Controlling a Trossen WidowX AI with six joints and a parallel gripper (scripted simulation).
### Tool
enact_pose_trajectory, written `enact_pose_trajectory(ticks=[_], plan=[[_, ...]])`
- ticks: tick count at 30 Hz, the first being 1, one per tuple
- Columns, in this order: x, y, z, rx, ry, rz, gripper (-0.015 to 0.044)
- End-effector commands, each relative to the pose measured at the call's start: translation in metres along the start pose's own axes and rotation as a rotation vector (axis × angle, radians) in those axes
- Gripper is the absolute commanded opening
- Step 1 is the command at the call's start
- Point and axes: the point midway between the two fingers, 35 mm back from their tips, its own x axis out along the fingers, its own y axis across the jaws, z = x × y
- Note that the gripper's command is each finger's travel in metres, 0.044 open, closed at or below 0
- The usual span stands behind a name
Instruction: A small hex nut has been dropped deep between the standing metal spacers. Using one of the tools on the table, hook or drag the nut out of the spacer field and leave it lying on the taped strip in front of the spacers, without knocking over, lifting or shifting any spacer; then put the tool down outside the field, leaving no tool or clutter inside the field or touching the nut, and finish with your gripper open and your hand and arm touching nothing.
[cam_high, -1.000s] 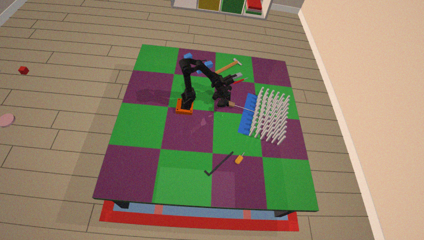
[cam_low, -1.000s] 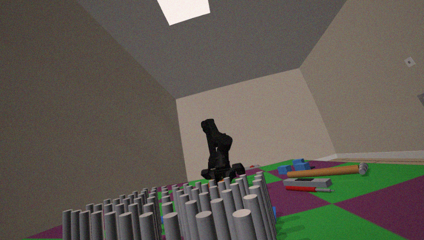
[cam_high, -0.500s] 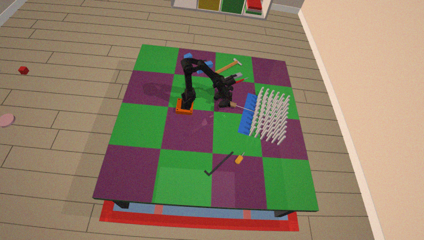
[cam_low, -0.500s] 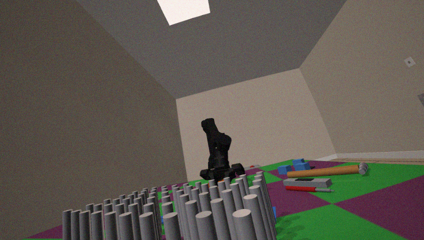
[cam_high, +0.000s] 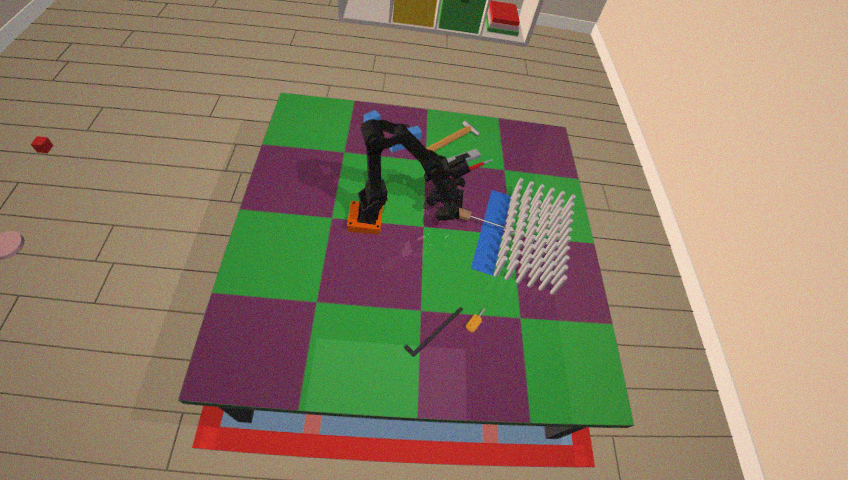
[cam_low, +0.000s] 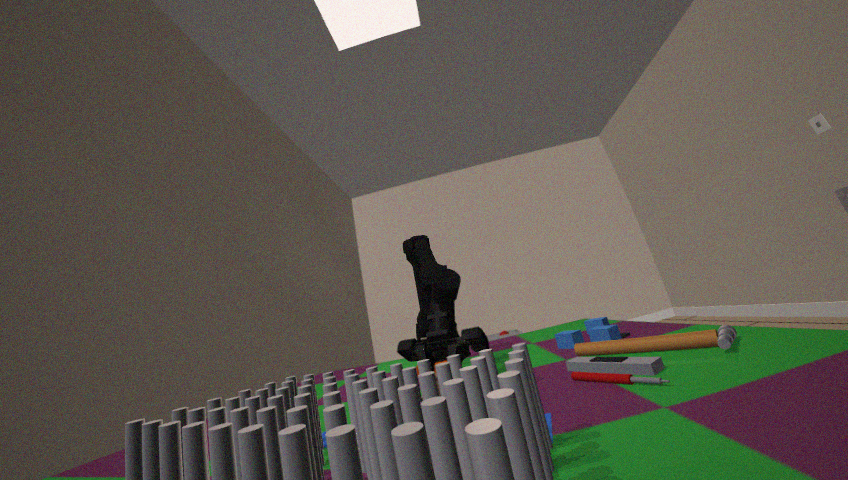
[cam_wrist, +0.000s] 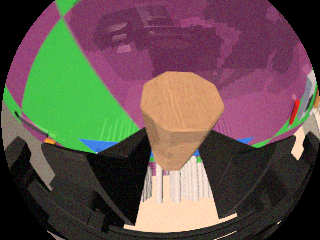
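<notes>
My gripper is shut on the wooden handle of a thin-rod tool, low in front of the blue taped strip. The tool's thin metal rod reaches over the blue strip to the front of the spacer field; its tip is hidden among the spacers. The grey metal spacers stand upright in rows, with a gap between rows in the exterior view. The hex nut cannot be made out in any view.
A black hooked bar and a yellow-handled screwdriver lie toward the near table edge. A hammer, a grey box-like tool, a red screwdriver and blue blocks lie on the far side.
</notes>
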Motion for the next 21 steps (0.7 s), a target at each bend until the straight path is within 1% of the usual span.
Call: enact_pose_trajectory(ticks=[1, 21], plan=[[0.000, -0.002, -0.007, -0.001, 0.011, -0.008, 0.0000], [0.008, -0.002, -0.020, -0.001, 0.013, -0.008, 0.0000]])
